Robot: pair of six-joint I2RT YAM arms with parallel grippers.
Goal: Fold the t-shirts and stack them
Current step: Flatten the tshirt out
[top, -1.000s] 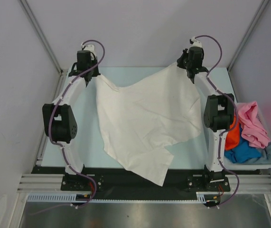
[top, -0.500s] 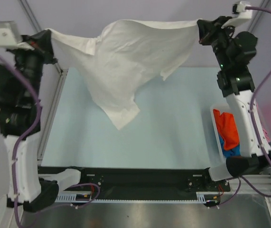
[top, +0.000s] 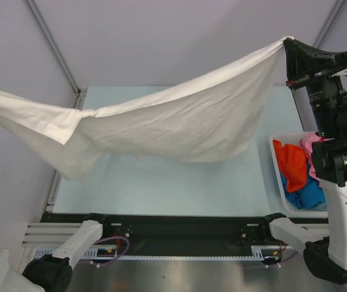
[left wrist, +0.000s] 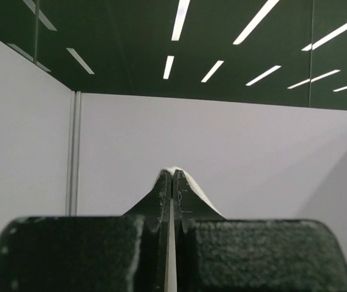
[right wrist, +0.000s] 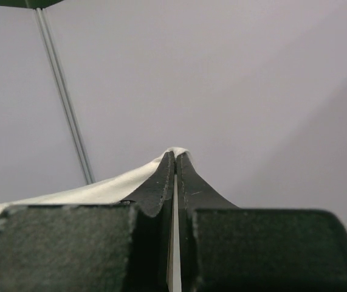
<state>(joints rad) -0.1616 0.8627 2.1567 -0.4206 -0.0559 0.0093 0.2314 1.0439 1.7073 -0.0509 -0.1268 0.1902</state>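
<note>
Top external view: spreading step, with the white t-shirt (top: 179,121) hung aloft between the left gripper (left wrist: 172,177) and the right gripper (right wrist: 174,157), each pinched tight on one corner; next move probably requires lowering both evenly, flat onto the table (top: 173,185) beneath them.

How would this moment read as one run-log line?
white t-shirt: stretched in air over table | left pincer: shut on its edge | right pincer: shut on its edge | bin: coloured shirts inside
</note>
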